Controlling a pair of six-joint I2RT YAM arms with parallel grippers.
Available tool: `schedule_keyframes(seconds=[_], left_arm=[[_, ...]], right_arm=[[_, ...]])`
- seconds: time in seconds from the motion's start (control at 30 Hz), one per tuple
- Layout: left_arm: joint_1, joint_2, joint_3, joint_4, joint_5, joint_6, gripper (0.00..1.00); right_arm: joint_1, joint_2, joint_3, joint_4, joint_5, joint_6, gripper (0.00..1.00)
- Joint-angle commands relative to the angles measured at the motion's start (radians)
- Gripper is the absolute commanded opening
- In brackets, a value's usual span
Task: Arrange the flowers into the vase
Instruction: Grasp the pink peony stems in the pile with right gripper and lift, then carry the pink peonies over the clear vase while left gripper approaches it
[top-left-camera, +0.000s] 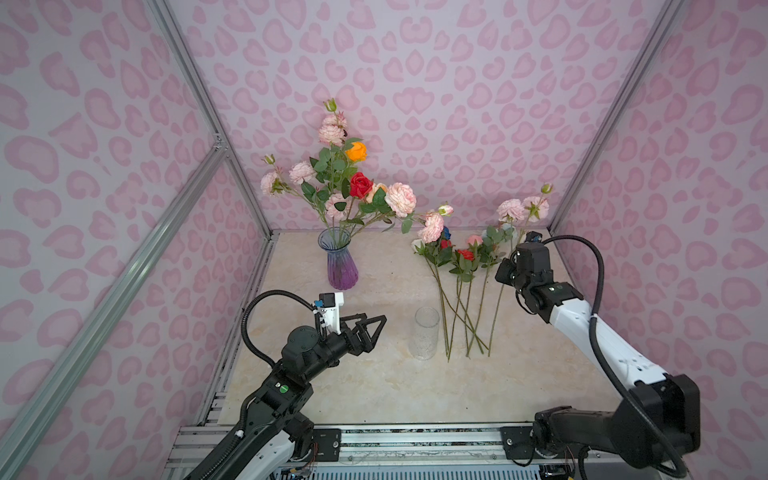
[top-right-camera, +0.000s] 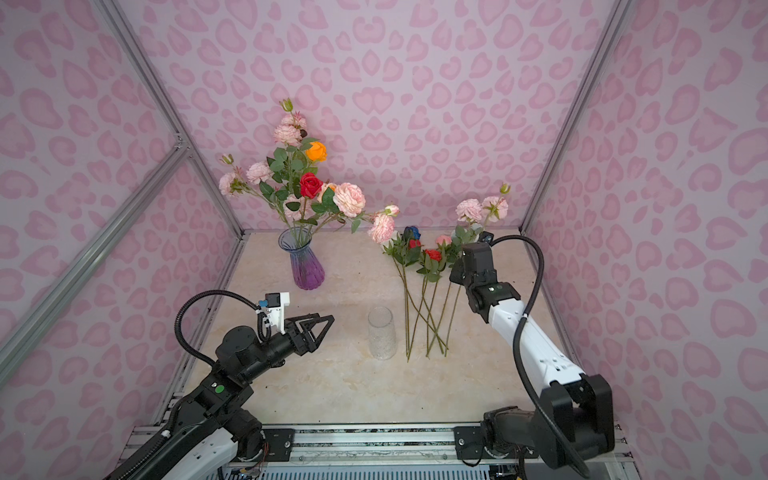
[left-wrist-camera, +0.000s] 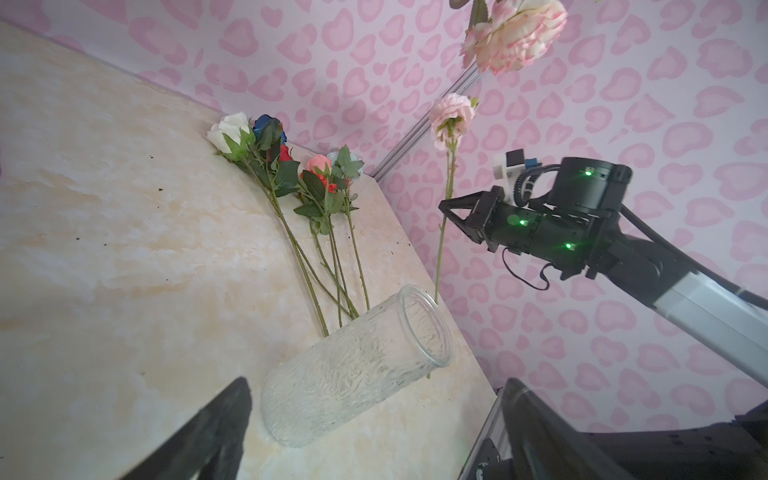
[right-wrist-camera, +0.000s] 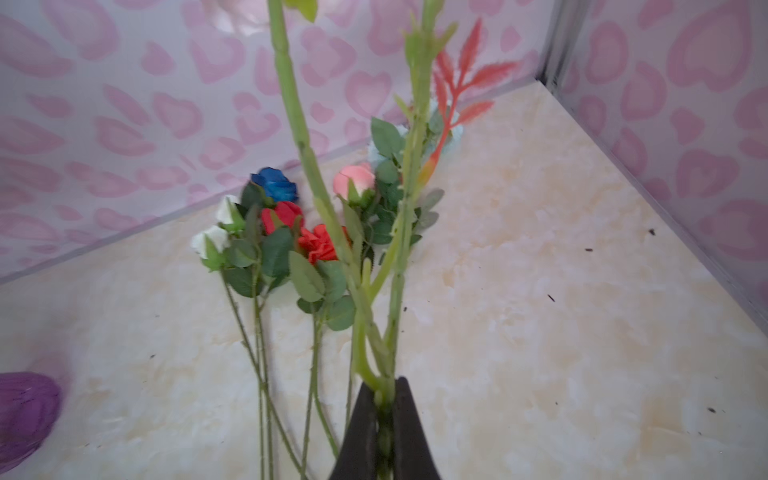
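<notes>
A purple vase (top-left-camera: 343, 268) at the back left holds several flowers (top-left-camera: 360, 185), pink, red and orange. Several more flowers (top-left-camera: 459, 266) lie on the table at the right, stems pointing toward the front. My right gripper (right-wrist-camera: 384, 388) is shut on the green stem (right-wrist-camera: 397, 291) of a pale pink branched flower (top-left-camera: 512, 209). It holds the flower steeply tilted above those on the table. The stem's lower end reaches down beside a clear glass vase (top-left-camera: 424, 338). My left gripper (top-left-camera: 374, 328) hangs open and empty left of that glass vase.
The clear glass vase (left-wrist-camera: 357, 365) stands empty between the two grippers, near the lying stems. Pink patterned walls (top-left-camera: 457, 83) and metal frame posts (top-left-camera: 598, 137) close in the marble tabletop (top-left-camera: 374, 386). A metal rail (top-left-camera: 415, 436) runs along the front edge.
</notes>
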Motion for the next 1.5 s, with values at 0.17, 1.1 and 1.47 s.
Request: schedule_keyframes(seconds=[0.17, 1.1, 1.47], left_arm=[[-0.001, -0.068, 0.031, -0.04, -0.019, 0.03, 0.95], [-0.002, -0.045, 0.148, 0.106, -0.074, 0.128, 0.95], [-0.003, 0.047, 0.181, 0.138, -0.033, 0.145, 0.94]], right_arm=[[0.028, -0.238, -0.11, 0.141, -0.077, -0.019, 0.0], [0.654, -0.121, 0.147, 0.604, -0.081, -0.401, 0.0], [0.654, -0.019, 0.088, 0.68, -0.104, -0.384, 0.0]])
